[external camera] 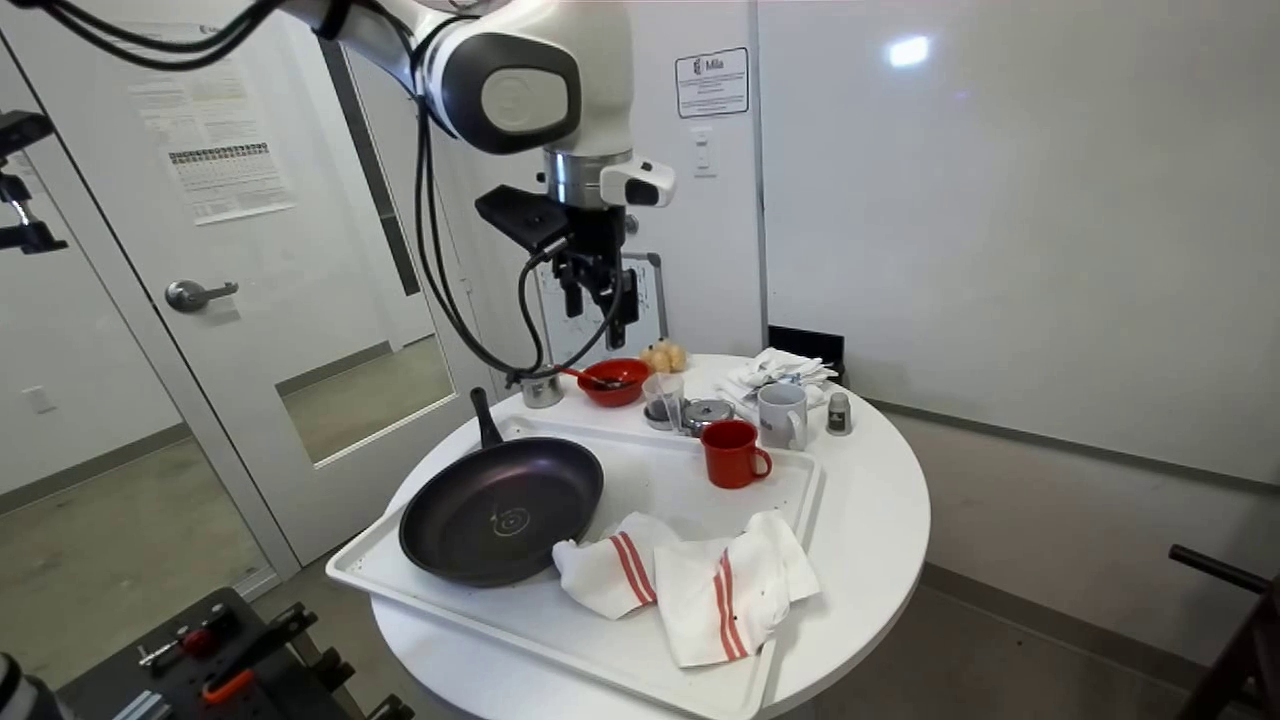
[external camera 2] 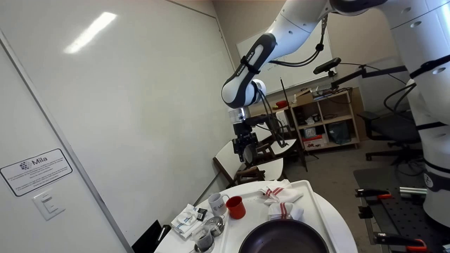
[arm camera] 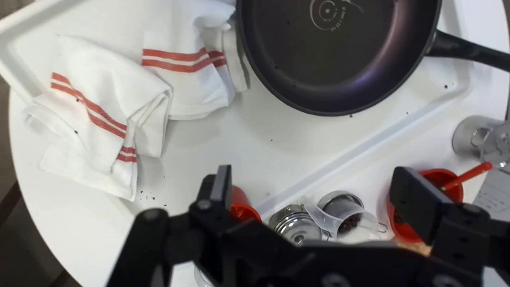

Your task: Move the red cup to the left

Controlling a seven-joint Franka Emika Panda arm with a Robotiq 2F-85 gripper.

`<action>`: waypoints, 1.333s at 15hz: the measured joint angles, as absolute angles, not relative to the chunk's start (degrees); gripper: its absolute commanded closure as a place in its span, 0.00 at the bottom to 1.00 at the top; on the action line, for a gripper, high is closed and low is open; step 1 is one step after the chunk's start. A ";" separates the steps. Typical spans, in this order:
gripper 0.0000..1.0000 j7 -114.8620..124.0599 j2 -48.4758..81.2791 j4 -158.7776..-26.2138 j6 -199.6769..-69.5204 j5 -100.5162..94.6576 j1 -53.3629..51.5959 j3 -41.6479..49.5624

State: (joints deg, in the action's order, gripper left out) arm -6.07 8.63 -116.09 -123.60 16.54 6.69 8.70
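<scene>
- Probably light and stiff, the red cup [external camera: 728, 462] stands on the tray [external camera: 655, 487], beside a mug [external camera: 779, 416].
- Opposite walls, clear of the handle [external camera: 768, 463], seem graspable.
- The gripper [arm camera: 312, 185] hangs spread, empty.

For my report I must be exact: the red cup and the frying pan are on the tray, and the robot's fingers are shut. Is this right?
Not quite: the fingers are open, spread wide apart, as the wrist view shows. The red cup and the frying pan are indeed on the tray.
</scene>
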 measured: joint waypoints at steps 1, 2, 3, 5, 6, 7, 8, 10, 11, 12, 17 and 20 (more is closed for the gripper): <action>0.00 -4.94 10.61 -113.83 -123.18 18.59 7.18 8.68; 0.00 -3.48 12.54 -111.73 -122.86 20.33 7.68 8.65; 0.00 -1.90 14.41 -109.76 -122.65 21.84 8.18 8.59; 0.00 1.50 18.11 -105.97 -122.50 24.26 9.15 8.43; 0.00 3.20 19.95 -104.19 -122.50 25.07 9.56 8.34; 0.00 4.89 21.86 -102.41 -122.52 25.60 9.92 8.23; 0.00 6.53 23.68 -100.74 -122.52 25.98 10.23 8.10; 0.00 9.71 27.22 -97.55 -122.52 26.62 10.81 7.81; 0.00 11.35 28.87 -96.04 -122.52 26.66 11.03 7.72; 0.00 12.92 30.39 -94.62 -122.53 26.66 11.18 7.71; 0.00 20.27 36.56 -88.68 -122.64 26.57 12.27 7.94; 0.00 24.77 39.00 -86.28 -122.86 26.59 13.19 8.20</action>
State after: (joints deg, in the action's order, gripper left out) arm 24.77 39.00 -86.28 -122.86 26.59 13.19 8.20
